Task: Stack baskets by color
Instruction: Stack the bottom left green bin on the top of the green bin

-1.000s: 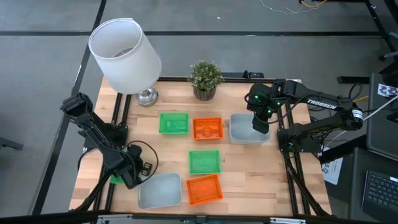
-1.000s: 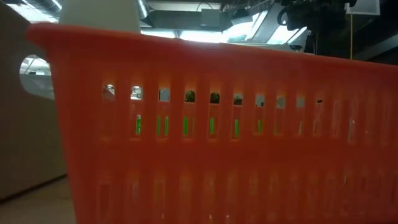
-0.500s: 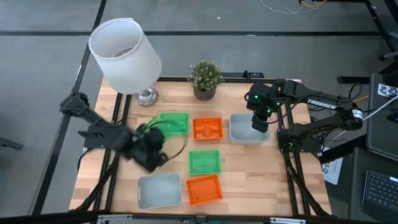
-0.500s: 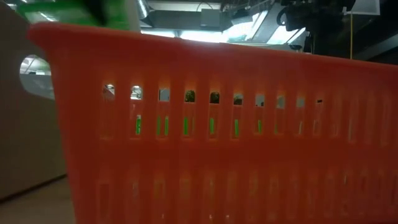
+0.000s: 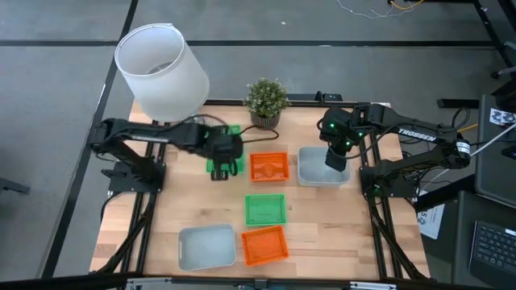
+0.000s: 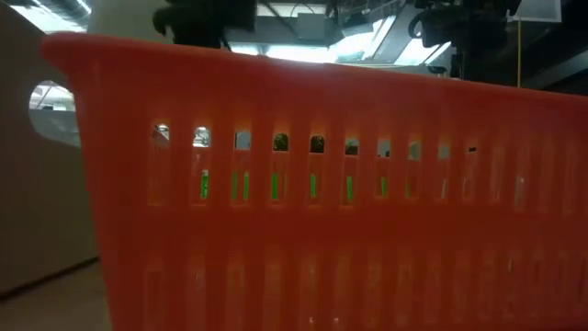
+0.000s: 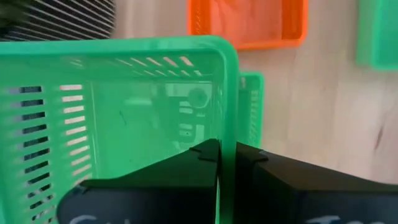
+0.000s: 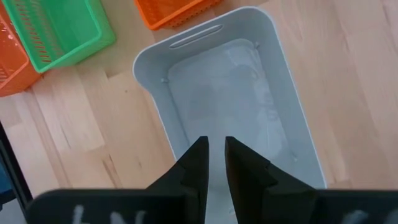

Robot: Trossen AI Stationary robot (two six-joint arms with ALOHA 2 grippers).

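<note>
Now my left arm reaches from its base at the left edge of the table [image 5: 322,229] across toward the middle, lying low and nearly level, with the wrist bent down over the far green basket. My left tool [image 5: 219,165] is pinched on the wall of a green basket [image 7: 118,118], its two fingers [image 7: 186,168] pressed together over the rim. That held basket hangs just above another green basket [image 5: 234,157] on the table, whose corner shows beside it in the left wrist view.

My right arm comes in from the right edge, elbow raised, forearm pointing down over the pale grey basket [image 5: 316,171] at the far right. My right tool [image 5: 336,161] sits over its inside with the fingers [image 8: 196,165] a little apart; they do not touch the rim.

An orange basket [image 5: 268,166] lies between the far green one and the grey one. A third green basket [image 5: 265,209] sits near the middle of the table. At the near edge a second grey basket [image 5: 206,246] and a second orange basket [image 5: 264,245] lie side by side. The plant [image 5: 266,100] and the lamp [image 5: 160,71] stand at the far edge
</note>
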